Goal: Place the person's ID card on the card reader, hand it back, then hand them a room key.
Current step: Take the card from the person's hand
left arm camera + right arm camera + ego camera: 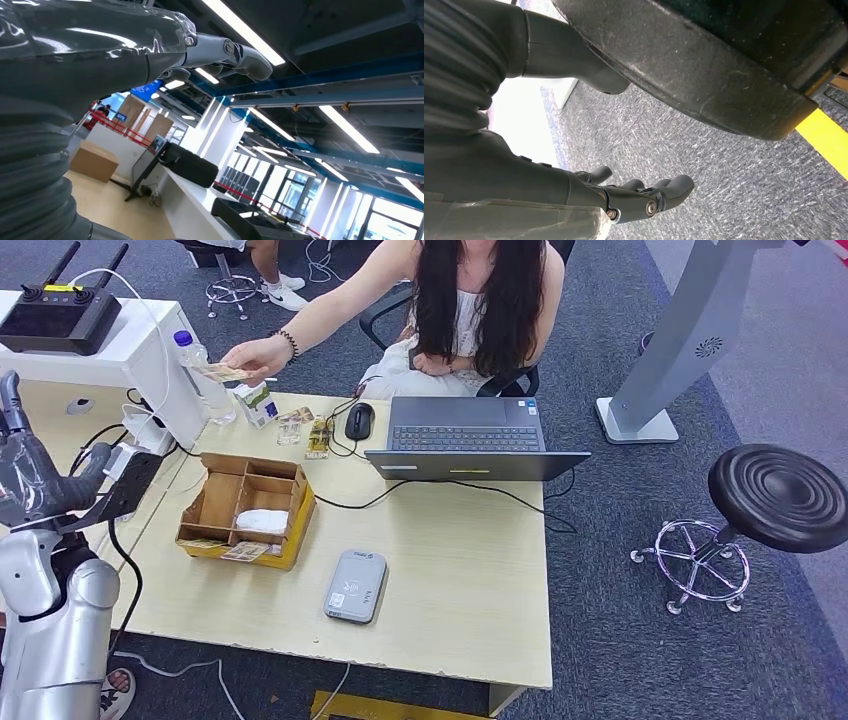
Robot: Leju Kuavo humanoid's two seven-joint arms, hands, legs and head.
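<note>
A person sits across the table and holds an ID card (222,371) out over its far left corner. The grey card reader (355,586) lies flat near the table's front edge. A compartmented cardboard box (203,506) stands left of the reader, with cards (245,551) in its front slots and a white item (262,521) behind them. My left hand (35,475) is raised at the table's left side, well short of the ID card, fingers apart and holding nothing (150,50). My right hand (639,195) hangs over the carpet with loosely spread fingers, holding nothing.
An open laptop (470,438), a mouse (359,421), a small carton (258,403) and a water bottle (205,380) crowd the table's far side. A white unit with a remote controller (60,315) stands at the far left. A black stool (780,495) is to the right.
</note>
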